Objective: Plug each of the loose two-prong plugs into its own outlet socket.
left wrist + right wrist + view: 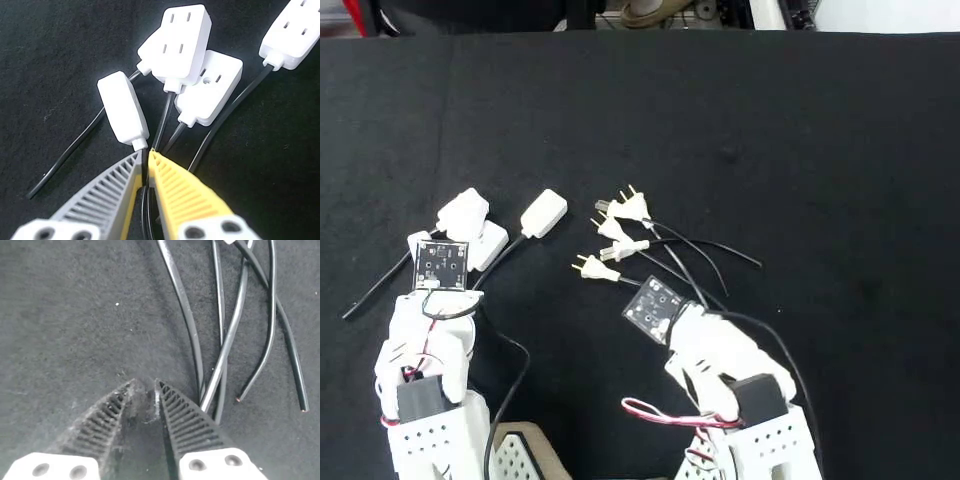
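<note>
White pieces on black
Sockets (180, 45) and plugs (632, 208) white, cords (187, 315) black, desk (770, 120) plain black; left gripper (145, 156) with ribbed jaws, one grey, one yellow

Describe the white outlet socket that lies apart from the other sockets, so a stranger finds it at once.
On the black cloth table, look just left of the cluster of white two-prong plugs in the high view. The white rectangular socket block there is the one. It lies alone, while the four other white sockets sit bunched together farther left.
</note>
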`<state>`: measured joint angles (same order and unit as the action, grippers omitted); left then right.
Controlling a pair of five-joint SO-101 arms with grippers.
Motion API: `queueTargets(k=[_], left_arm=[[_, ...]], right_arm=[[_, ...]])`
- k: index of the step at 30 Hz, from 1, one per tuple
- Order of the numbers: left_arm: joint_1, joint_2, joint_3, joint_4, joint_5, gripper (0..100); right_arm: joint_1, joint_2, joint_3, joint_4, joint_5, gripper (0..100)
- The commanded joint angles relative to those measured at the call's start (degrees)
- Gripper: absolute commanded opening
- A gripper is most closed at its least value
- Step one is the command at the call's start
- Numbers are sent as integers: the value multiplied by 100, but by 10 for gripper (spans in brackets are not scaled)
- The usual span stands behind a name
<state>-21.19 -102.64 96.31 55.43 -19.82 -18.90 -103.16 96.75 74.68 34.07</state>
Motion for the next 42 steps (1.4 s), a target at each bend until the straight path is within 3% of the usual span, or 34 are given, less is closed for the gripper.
queueTargets(k=[1, 14, 18, 25, 31, 42], left_arm=[[-40, -53, 110, 70, 35, 37], [-40, -53, 110, 70, 35, 37], [-40, -53, 110, 70, 35, 37], [-40, -53, 110, 70, 35, 37], [-40, -53, 110, 70, 35, 37], [-40, -53, 110, 70, 35, 37]], right_arm=[[-88, -374, -13, 35, -18, 54], [-888, -374, -22, 35, 0, 54], [-1099, -374, -31, -387, -26, 54], [18, -215, -1868, -721, -360, 56], [88, 1587, -3371, -316, -844, 57], [88, 5314, -4602, -79, -2919, 57]])
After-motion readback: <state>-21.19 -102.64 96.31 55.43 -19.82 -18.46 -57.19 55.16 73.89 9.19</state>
